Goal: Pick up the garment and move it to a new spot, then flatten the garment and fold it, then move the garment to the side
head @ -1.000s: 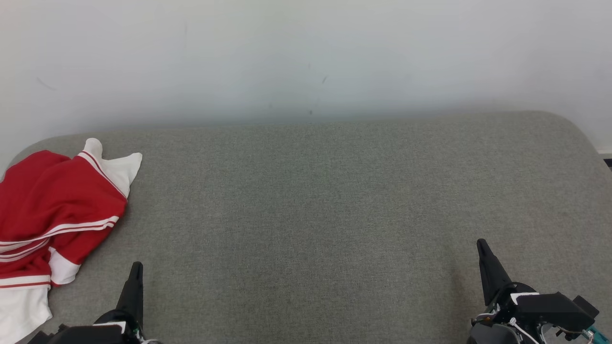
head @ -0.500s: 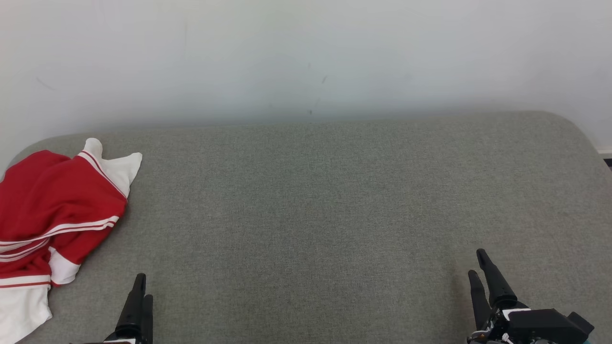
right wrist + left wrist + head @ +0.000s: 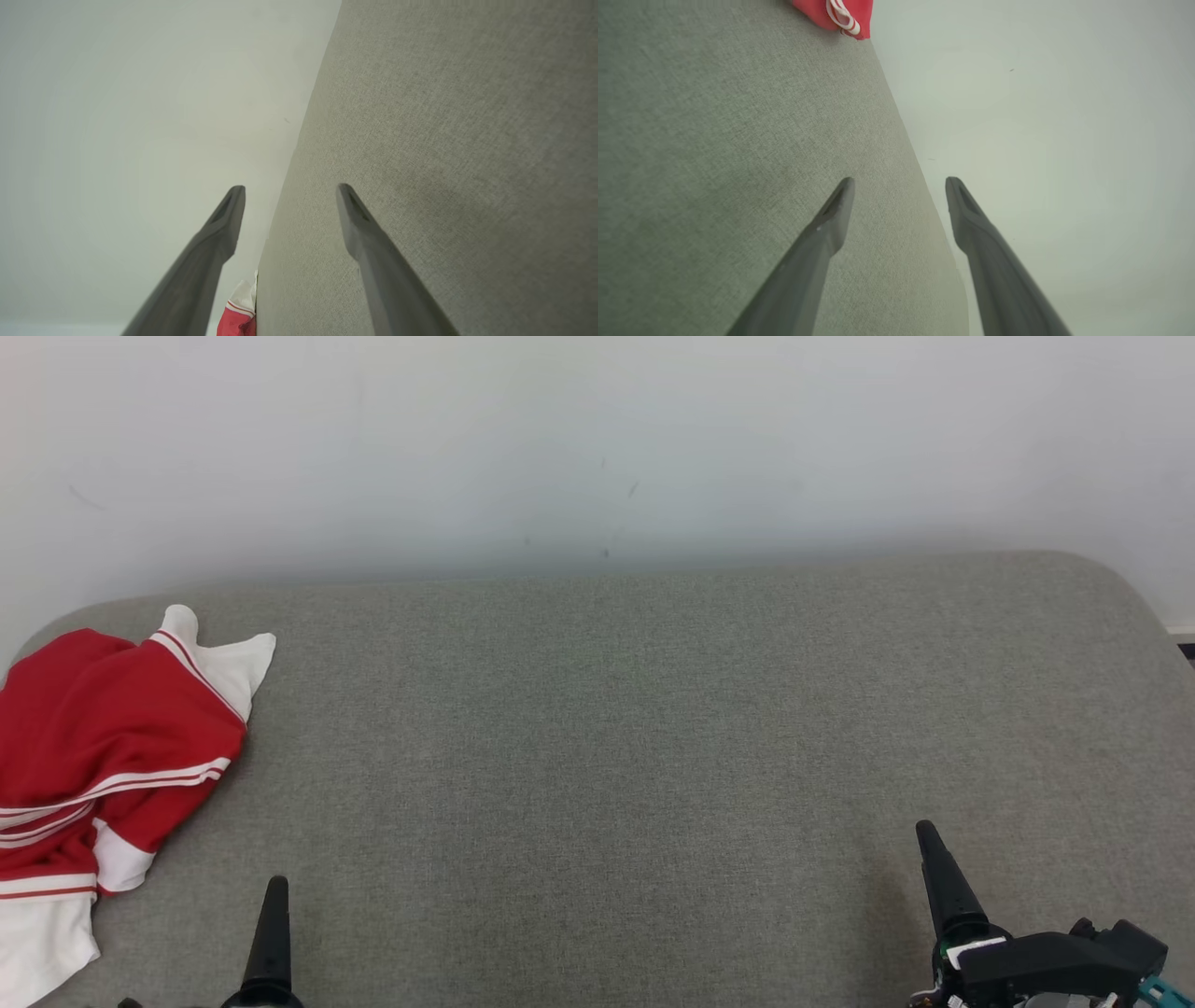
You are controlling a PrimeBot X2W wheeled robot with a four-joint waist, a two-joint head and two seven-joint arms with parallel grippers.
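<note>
- While both hands hang low at the near edge of the grey upholstered surface (image 3: 597,728), the garment (image 3: 112,737) lies along the left edge, reaching up toward the far-left corner, well apart from both of them.
- And look at that garment: a crumpled red-and-white bundle, red body on top, white stripes running across it.
- One white flap pokes toward the far edge, and another white piece trails toward the near edge, where it runs out of the head view.
- Left hand (image 3: 900,183) now: in its own wrist view the two dark fingers stand clearly apart, with grey fabric and the pale wall (image 3: 597,448) showing through the gap.
- From the head view, one slim dark finger of that left hand rises at the near edge, toward the left, off to the right of the garment's nearest white hem.
- Over to the right hand (image 3: 290,188): same story, fingers spread wide, gripping nothing, pointing along the surface toward the wall.
- In the head view it sits by the near-right corner, one finger pointing up, its black body and a bit of teal below.
- Right wrist view catches a sliver of the red-and-white garment low between the fingers, where surface meets wall.
- Left wrist view has a red corner with white stripes at its top edge, far beyond the fingertips.
- Between the two hands, plain grey weave.
</note>
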